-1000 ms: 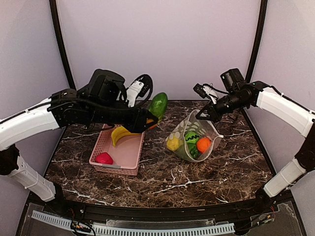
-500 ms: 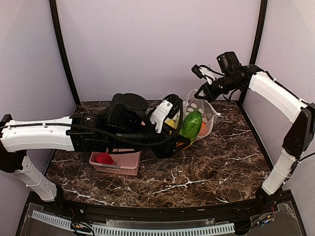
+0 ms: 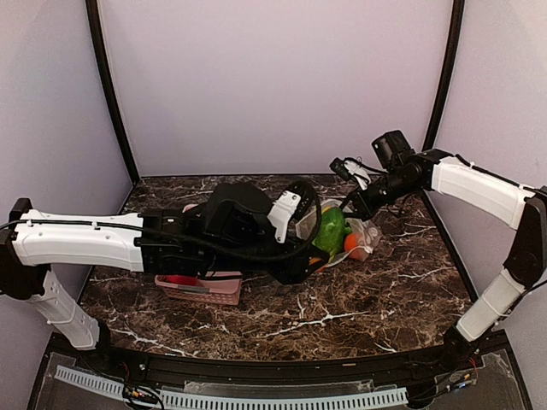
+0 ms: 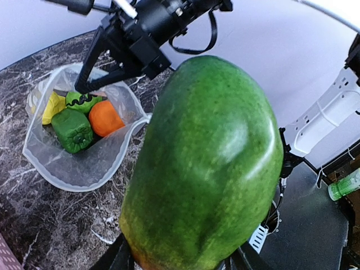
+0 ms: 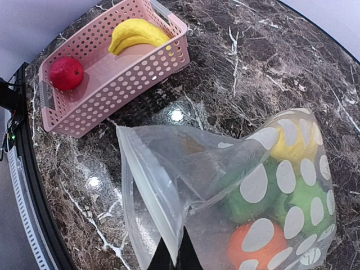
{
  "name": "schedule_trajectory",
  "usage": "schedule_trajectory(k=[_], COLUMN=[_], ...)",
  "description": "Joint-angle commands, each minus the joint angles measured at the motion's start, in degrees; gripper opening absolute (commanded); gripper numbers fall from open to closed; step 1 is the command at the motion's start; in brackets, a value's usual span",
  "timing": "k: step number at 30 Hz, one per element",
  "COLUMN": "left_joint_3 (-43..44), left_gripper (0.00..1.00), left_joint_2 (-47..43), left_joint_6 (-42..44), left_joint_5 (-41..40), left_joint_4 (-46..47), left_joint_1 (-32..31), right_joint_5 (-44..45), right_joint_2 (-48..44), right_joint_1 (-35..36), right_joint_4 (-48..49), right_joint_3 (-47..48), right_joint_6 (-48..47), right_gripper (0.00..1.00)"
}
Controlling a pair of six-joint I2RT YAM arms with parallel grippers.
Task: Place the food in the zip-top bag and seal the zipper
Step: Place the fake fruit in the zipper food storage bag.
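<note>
Currently holds a large green mango-like fruit [image 4: 208, 163] clamped between the left fingers [image 4: 117, 260], up off the bench [image 3: 402, 290] and just beside the mouth of the zip-top bag [image 4: 84, 169], apparently poised for dropping in. Pinches the bag's upper lip with the right fingers [image 5: 164, 260], pressed together on the plastic by the zipper [image 5: 143, 194], lifting it to hold the mouth agape and leaving the bag's belly resting on the marble. Works as a funnel that way; would likely sag shut without the raised lip. Already contains an orange [image 4: 106, 118], a green block-shaped piece [image 4: 73, 130], a striped green piece [image 4: 83, 100] and a yellow lemon-like piece [image 4: 52, 107], all settled toward the low, closed end. Leaves a banana [image 5: 138, 32] and a magenta-red piece [image 5: 66, 73] lying in the pink slotted basket [image 5: 143, 73], well apart from the bag. Looks past halfway on loading, judging by that count, with sealing not yet begun. Calls for careful aim next: big fruit, modest opening, some risk of snagging the rim and tugging it out of the pinch.
</note>
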Motion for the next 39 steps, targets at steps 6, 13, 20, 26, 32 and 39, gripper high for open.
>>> schedule_trajectory(k=[6,13,20,26,32,39], left_joint_3=[3.0,1.5,-2.0,2.3,5.8,5.9], left_gripper=[0.36,0.33,0.36,0.36,0.36,0.36], left_joint_2=[7.4,10.0,10.3,15.7,19.4,22.0], left_joint_6=[-16.1,-26.9,-40.3,-46.2,-48.1,-51.3], left_joint_5=[7.3,12.9,12.7,14.8,13.8,10.1], left_joint_4=[1.9,7.8,18.2,18.3,14.6,15.8], left_joint_1=[1.9,4.7,8.4,10.4,11.7,14.4], right_joint_5=[-6.2,-7.0,-8.9,-6.2,-6.1,-7.7], right_joint_2=[-5.3,-5.6,-7.1,-8.5,-9.3,-9.1], right_joint_1=[0.5,0.5,1.1,1.1,1.2,1.3], right_joint_4=[2.7,3.1,3.0,4.3,4.4,4.7], right_joint_3=[-0.7,-1.5,-1.5,-2.3,-2.4,-3.3], right_joint_6=[1.8,1.7,1.6,2.6,2.9,2.8], right_gripper=[0.0,0.0,0.0,0.0,0.0,0.0])
